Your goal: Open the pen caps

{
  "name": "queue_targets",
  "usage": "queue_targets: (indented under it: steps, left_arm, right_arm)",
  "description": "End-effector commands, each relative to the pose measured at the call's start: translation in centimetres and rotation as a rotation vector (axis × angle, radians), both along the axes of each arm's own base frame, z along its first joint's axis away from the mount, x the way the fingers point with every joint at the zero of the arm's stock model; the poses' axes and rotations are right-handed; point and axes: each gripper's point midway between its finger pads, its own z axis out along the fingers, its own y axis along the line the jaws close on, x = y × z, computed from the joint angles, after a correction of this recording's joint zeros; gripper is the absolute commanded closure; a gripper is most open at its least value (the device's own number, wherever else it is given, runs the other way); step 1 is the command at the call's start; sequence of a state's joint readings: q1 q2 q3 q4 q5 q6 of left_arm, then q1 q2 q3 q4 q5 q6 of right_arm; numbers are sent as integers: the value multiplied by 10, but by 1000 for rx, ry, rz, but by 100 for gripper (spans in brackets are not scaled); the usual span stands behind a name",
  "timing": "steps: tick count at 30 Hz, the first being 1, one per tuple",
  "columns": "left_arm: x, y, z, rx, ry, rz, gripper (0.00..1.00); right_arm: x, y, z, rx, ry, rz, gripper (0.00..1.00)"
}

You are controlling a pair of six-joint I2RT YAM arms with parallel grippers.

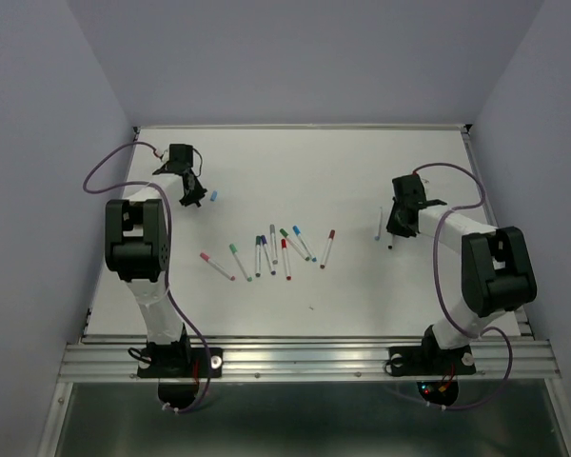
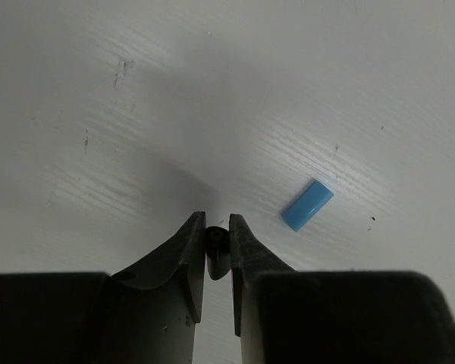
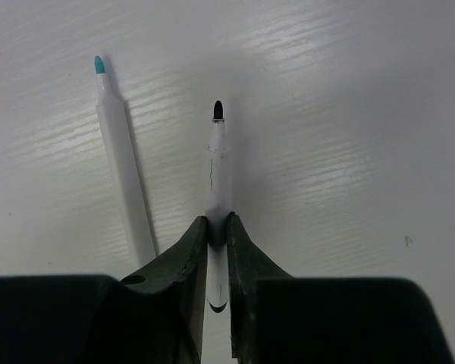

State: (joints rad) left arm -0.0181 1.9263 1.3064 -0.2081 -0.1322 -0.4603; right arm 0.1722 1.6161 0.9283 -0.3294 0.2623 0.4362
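My left gripper (image 2: 217,221) is shut on a small black pen cap (image 2: 216,241), held just above the table at the far left (image 1: 193,197). A light blue pen cap (image 2: 307,205) lies loose on the table to its right (image 1: 213,195). On the right side, my right gripper (image 3: 218,221) is shut on a white pen (image 3: 216,167) whose bare black tip points away from me. Beside it lies an uncapped pen with a light blue tip (image 3: 121,159). Several capped pens (image 1: 273,249) lie in a row mid-table.
The white table (image 1: 362,295) has a metal rail along its near edge (image 1: 305,360). Grey walls close in the back and both sides. Purple cables loop off both arms.
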Motion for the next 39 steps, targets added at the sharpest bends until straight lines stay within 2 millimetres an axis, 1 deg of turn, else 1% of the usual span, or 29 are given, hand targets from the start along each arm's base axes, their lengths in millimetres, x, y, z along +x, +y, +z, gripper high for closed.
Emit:
queue_targets:
  steps: [1,3,4,5,7,8,9,11,12,14,15,16,17,18,19,20,21,22,23,24,25,26,27,28,29,31,32,36,39]
  left_arm:
    - [12,7,13,23,-23,3,70]
    - [11,7,14,25,-22,1,58]
    - [12,8,16,26,-27,4,55]
    - [11,7,17,27,-27,3,52]
    - [10,8,23,28,-37,2,35]
    - [8,8,25,29,-40,1,30]
    - [8,7,34,28,-58,-1,23]
    - [6,7,49,26,-88,0,19]
    - [6,8,56,27,-101,0,19]
    - [3,8,68,26,-125,2,18]
    - [1,8,85,26,-159,1,17]
    - [-1,8,94,26,-178,6,14]
    - [-6,8,96,24,-184,7,12]
    - [-10,5,116,10,-232,7,9]
    - [-14,3,124,-4,-254,5,1]
    - [-21,2,122,-18,-255,4,1]
    - [-25,-8,139,-60,-312,-26,1]
    - [-29,-13,145,-84,-338,-44,1]
    - [-39,-18,135,-106,-328,-59,1]
    - [-44,-20,151,-117,-384,-65,1]
    - [-49,-28,154,-161,-398,-80,1]
    - [-57,-31,146,-173,-394,-83,1]
    - [-63,-33,156,-181,-424,-90,1]
    - [-67,-35,157,-192,-431,-99,1]
    - [-73,-37,152,-195,-420,-98,1]
    - [-80,-36,158,-200,-447,-90,1]
    - [-82,-36,157,-202,-449,-88,1]
    - [-87,-40,161,-214,-467,-106,1]
    - [-87,-42,162,-219,-473,-113,1]
  right_arm:
    - [17,-5,10,-13,-31,-20,80]
    - [19,-3,10,-1,-32,-20,70]
    - [19,-3,12,3,-37,-21,65]
    - [19,-2,13,8,-37,-21,64]
    - [18,-1,20,15,-42,-25,56]
    - [18,0,23,22,-46,-23,48]
    - [18,1,31,27,-62,-21,44]
    - [18,2,45,38,-85,-18,38]
    - [16,3,44,40,-77,-12,36]
    - [14,6,62,60,-109,6,30]
    - [13,12,68,91,-124,34,24]
    - [11,16,75,112,-139,49,19]
    - [10,28,88,137,-175,85,15]
    - [8,41,92,169,-184,125,8]
    - [4,62,97,183,-196,183,5]
    - [1,75,100,194,-201,212,2]
    - [0,86,102,198,-204,224,0]
    - [-3,99,100,201,-199,244,0]
    - [-9,122,99,212,-192,281,0]
    - [-10,130,90,191,-171,282,0]
    - [-8,138,89,186,-171,281,0]
    - [-12,152,85,185,-165,286,0]
    - [-10,155,81,158,-165,267,0]
    - [-10,160,67,137,-135,259,0]
    - [-8,167,66,132,-138,254,0]
    - [-11,177,47,94,-105,243,3]
    - [-8,180,46,87,-105,230,6]
    - [-10,188,27,68,-68,214,11]
    - [-19,197,14,57,-35,240,18]
